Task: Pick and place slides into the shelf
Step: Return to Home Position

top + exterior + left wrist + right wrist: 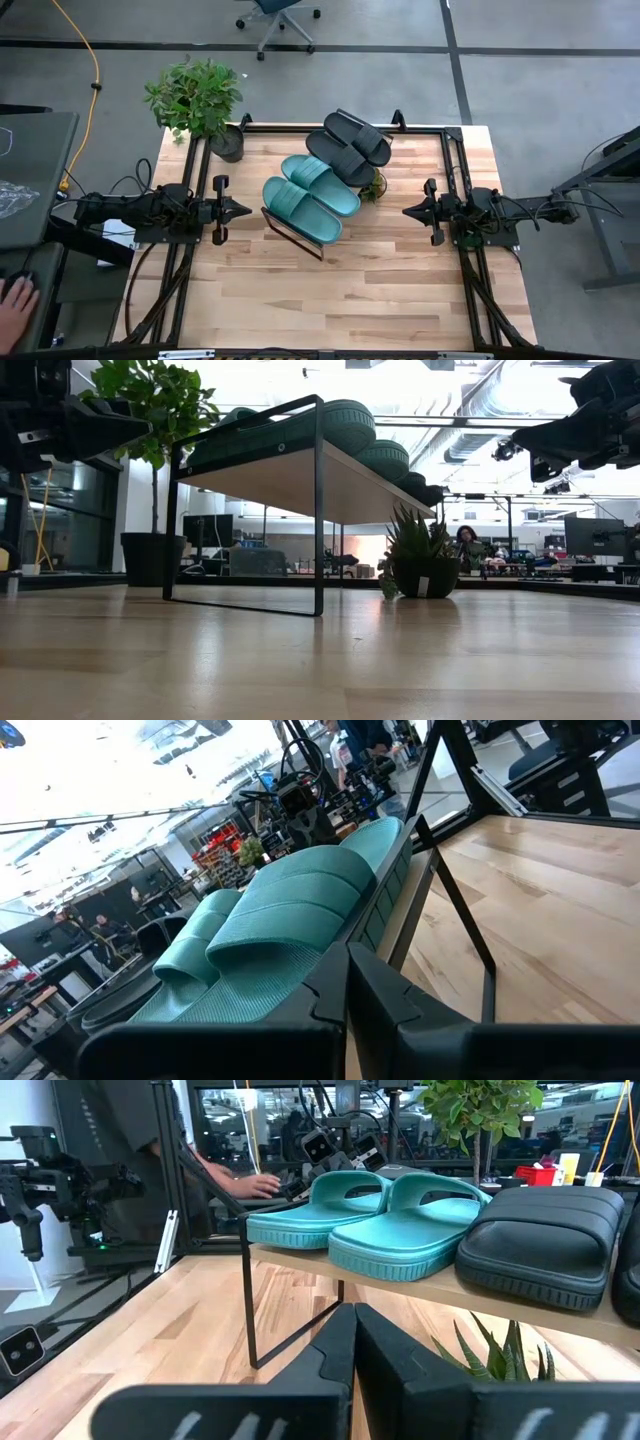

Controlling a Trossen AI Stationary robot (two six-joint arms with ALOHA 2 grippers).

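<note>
Two teal slides (310, 196) and two black slides (349, 146) lie side by side, soles down, on the slanted shelf (292, 234) in the middle of the table. In the right wrist view the teal pair (385, 1220) and a black one (548, 1243) rest on the wooden board. The left wrist view looks along the nearest teal slide (290, 925). My left gripper (246, 210) hangs shut in the air left of the shelf, apart from it. My right gripper (407, 210) hangs shut to the shelf's right.
A tall potted plant (200, 100) stands at the table's far left corner. A small spiky plant (374, 187) sits by the shelf's right end, between it and my right gripper. Bare wood (330, 300) spreads toward the near edge. A person's hand (14, 300) shows off the table, at left.
</note>
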